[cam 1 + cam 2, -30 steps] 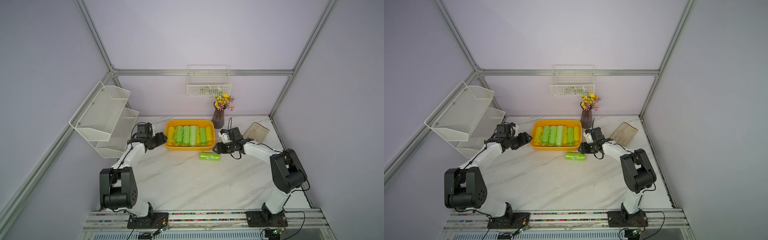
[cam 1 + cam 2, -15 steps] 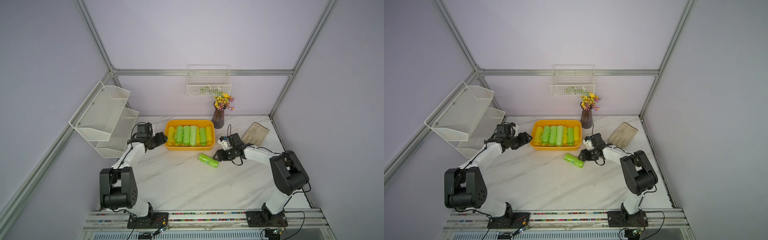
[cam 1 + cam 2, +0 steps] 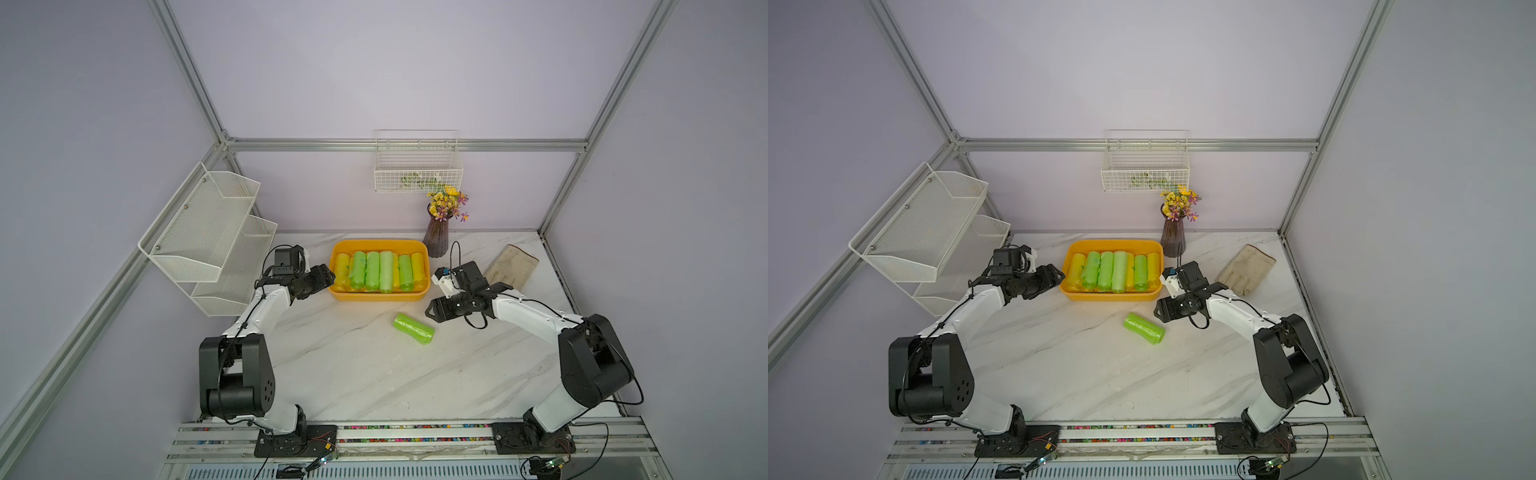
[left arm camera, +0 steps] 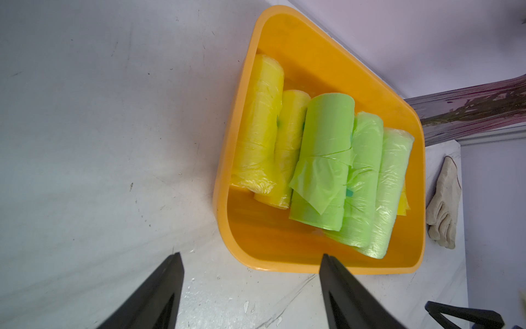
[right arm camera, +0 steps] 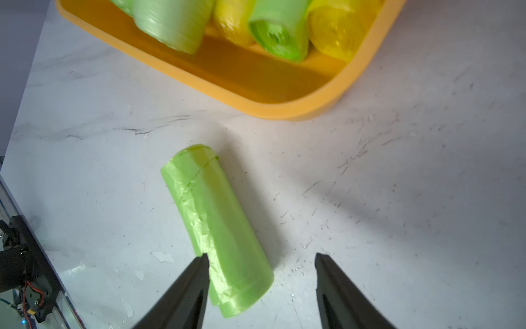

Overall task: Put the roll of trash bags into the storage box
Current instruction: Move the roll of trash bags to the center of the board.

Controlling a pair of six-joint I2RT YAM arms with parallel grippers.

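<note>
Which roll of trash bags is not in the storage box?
The green roll lying alone on the table, near the right end effector; the other rolls all lie inside the box.

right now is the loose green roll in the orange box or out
Out. The green roll lies on its side on the table, in front of the storage box and apart from it.

The left arm (image 3: 266, 307) and right arm (image 3: 536, 318) share white link shells and bulky black joint housings (thin black cables loop alongside); the left gripper (image 4: 250, 254) and right gripper (image 5: 262, 254) have black, tapering jaws.
</note>
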